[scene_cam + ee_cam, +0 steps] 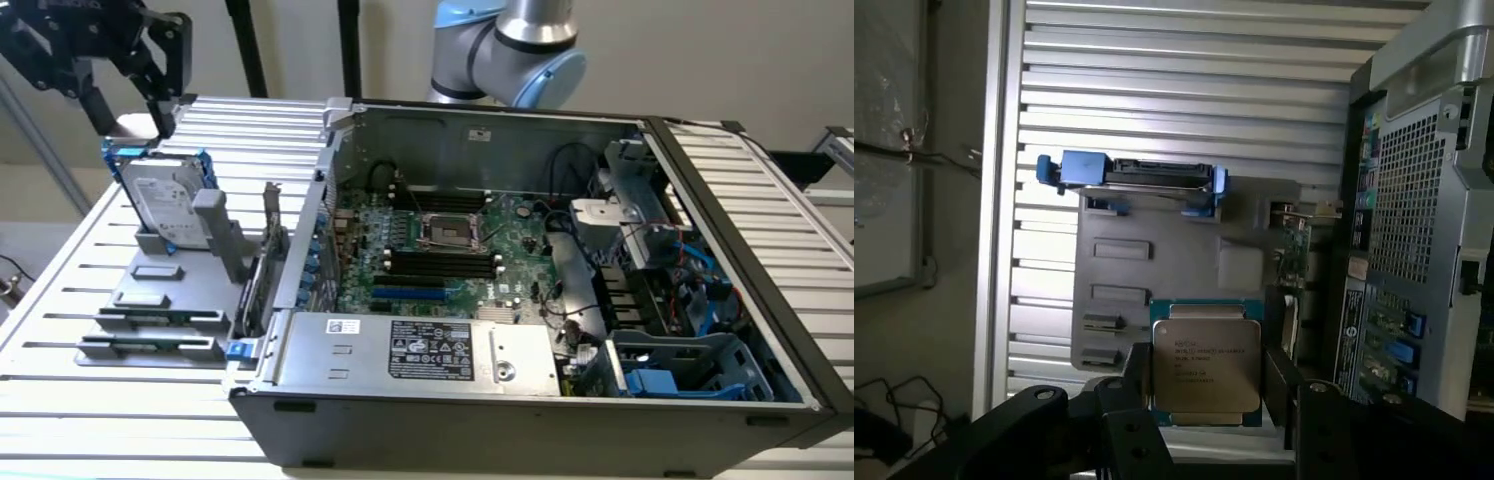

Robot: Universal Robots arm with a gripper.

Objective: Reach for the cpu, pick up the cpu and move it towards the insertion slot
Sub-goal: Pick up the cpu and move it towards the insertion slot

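The cpu [1206, 368], a flat square chip with a silvery top and printed text, sits between my gripper's [1209, 395] two black fingers [1138, 385], which are shut on its opposite edges. It hangs well above the grey fixture plate [1154, 255]. In the exterior view my gripper [131, 118] is high at the exterior view's left, above the upright hard drive [167, 205]. The insertion slot [447, 230], a square socket with a shiny frame and dark centre, lies on the motherboard inside the open computer case [534, 400], far to the exterior view's right of my gripper.
The hard drive with blue rails [1132, 180] stands at one end of the fixture plate [147, 300]. Black memory slots [434, 265] lie beside the socket. Cables and a fan shroud [627, 270] crowd the case's right side. The case wall [1424, 250] rises close by.
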